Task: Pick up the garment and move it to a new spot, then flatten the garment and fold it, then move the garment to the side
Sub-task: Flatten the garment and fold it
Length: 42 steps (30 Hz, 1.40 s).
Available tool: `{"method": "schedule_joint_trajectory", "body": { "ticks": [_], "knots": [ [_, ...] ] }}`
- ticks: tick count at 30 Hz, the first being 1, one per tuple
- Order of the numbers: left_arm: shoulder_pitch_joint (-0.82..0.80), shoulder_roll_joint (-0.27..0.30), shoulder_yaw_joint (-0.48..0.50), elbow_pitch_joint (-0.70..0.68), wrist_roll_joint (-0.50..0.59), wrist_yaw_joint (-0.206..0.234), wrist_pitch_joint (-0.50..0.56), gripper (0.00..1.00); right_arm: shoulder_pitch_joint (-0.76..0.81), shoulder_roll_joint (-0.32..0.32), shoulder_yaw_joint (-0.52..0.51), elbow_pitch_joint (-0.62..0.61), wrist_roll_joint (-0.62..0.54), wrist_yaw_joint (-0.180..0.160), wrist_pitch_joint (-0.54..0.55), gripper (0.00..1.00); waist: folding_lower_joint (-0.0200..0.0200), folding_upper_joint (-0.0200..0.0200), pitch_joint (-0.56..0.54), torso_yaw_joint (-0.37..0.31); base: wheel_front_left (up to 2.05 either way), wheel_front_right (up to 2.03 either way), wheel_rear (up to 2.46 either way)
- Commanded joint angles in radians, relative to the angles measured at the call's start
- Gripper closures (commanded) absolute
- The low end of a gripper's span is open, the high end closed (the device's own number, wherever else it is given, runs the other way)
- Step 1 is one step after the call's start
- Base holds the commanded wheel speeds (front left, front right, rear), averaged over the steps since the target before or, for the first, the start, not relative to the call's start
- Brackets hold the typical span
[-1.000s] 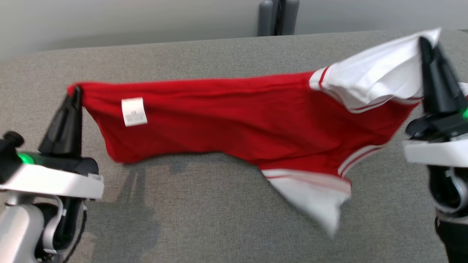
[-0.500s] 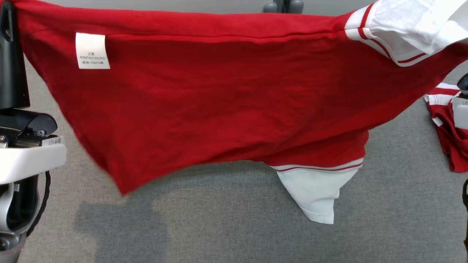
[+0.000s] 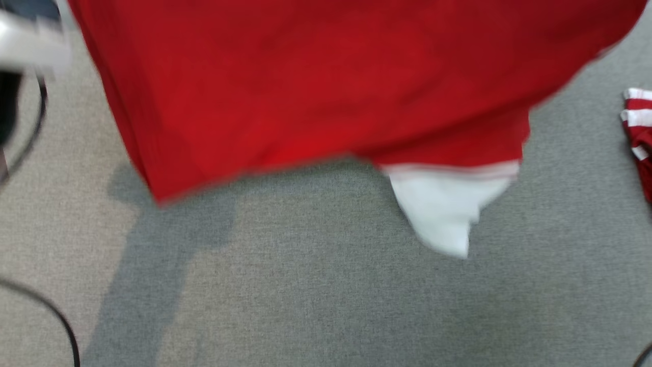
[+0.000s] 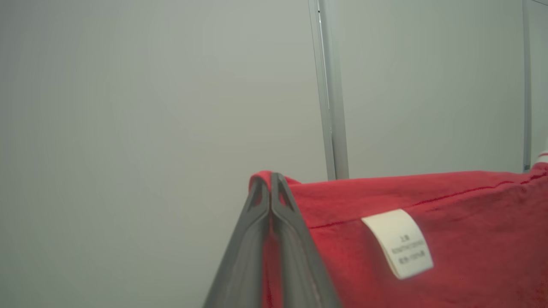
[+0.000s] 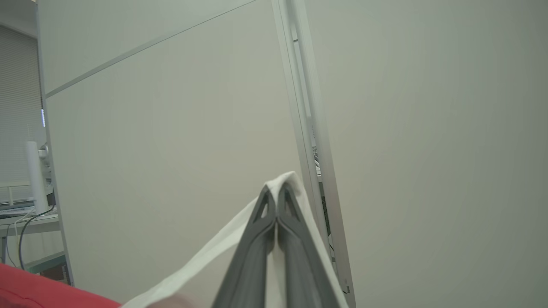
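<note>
The left gripper (image 4: 271,177) is pinched tight on a red corner of the garment (image 3: 305,76), near its white label (image 4: 400,244). The right gripper (image 5: 277,188) is clamped the same way on a white edge. Between them the garment hangs spread above the grey surface (image 3: 326,306), a white sleeve (image 3: 443,214) dangling. This looks like the carrying step; next comes lowering it flat onto free space. A black cable (image 3: 51,311) at the left and a striped cloth (image 3: 636,127) at the right edge are best kept clear of.

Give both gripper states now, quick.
Left gripper: shut on the red-and-white fabric garment, red edge.
Right gripper: shut on that garment's white edge.
</note>
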Motion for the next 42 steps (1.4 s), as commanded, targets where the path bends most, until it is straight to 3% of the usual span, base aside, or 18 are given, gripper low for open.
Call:
{"method": "schedule_joint_trajectory", "body": {
  "ticks": [1, 5, 6, 9, 13, 18, 22, 27, 32, 37, 42],
  "knots": [
    [-0.081, -0.015, -0.016, 0.067, 0.006, -0.025, 0.005, 1.00, -0.069, -0.005, 0.014, 0.062, -0.004, 0.000, -0.017, 1.00, -0.0001, 0.0000, 0.030, 0.012, 0.00, 0.00, 0.00],
    [-0.295, -0.057, -0.051, 0.293, 0.038, -0.083, -0.018, 1.00, -0.282, -0.014, 0.033, 0.263, -0.040, 0.000, -0.087, 1.00, -0.0001, 0.0000, 0.069, 0.016, 0.00, 0.00, 0.00],
    [-0.295, -0.057, -0.051, 0.293, 0.038, -0.083, -0.018, 1.00, -0.282, -0.014, 0.033, 0.263, -0.040, 0.000, -0.087, 1.00, -0.0001, 0.0000, 0.069, 0.016, 0.00, 0.00, 0.00],
    [-0.459, -0.079, -0.045, 0.501, 0.057, -0.102, -0.076, 1.00, -0.471, 0.022, 0.063, 0.451, -0.089, 0.000, -0.192, 1.00, -0.0001, 0.0000, 0.089, -0.004, 0.00, 0.00, 0.00],
    [-0.560, -0.094, -0.038, 0.682, 0.058, -0.108, -0.104, 1.00, -0.596, 0.067, 0.068, 0.633, -0.134, 0.000, -0.248, 1.00, -0.0001, 0.0000, 0.101, -0.023, 0.00, 0.00, 0.00],
    [-0.600, -0.138, -0.041, 0.838, 0.024, -0.133, -0.120, 1.00, -0.660, 0.110, 0.098, 0.805, -0.160, 0.000, -0.266, 1.00, -0.0001, 0.0000, 0.119, -0.022, 0.00, 0.00, 0.00],
    [-0.551, -0.199, -0.033, 0.913, -0.036, -0.157, -0.152, 1.00, -0.599, 0.115, 0.156, 0.864, -0.127, 0.000, -0.269, 1.00, -0.0001, 0.0000, 0.141, 0.000, 0.00, 0.00, 0.00],
    [-0.407, -0.263, 0.017, 0.941, -0.153, -0.171, -0.208, 1.00, -0.418, 0.103, 0.266, 0.816, 0.001, 0.000, -0.271, 1.00, -0.0001, 0.0000, 0.163, 0.020, 0.00, 0.00, 0.00],
    [-0.169, -0.295, 0.026, 0.860, -0.187, -0.174, -0.258, 1.00, -0.114, 0.048, 0.373, 0.658, 0.174, 0.000, -0.274, 1.00, -0.0001, 0.0000, 0.150, 0.030, 0.00, 0.00, 0.00],
    [0.086, -0.284, 0.027, 0.724, -0.172, -0.174, -0.265, 1.00, 0.201, -0.035, 0.424, 0.451, 0.391, 0.000, -0.256, 1.00, -0.0001, 0.0000, 0.116, 0.028, 0.00, 0.00, 0.00],
    [0.329, -0.250, 0.043, 0.567, -0.171, -0.127, -0.260, 1.00, 0.462, -0.090, 0.401, 0.286, 0.504, 0.000, -0.266, 1.00, -0.0001, 0.0000, 0.060, 0.013, 0.00, 0.00, 0.00]
  ]
}}
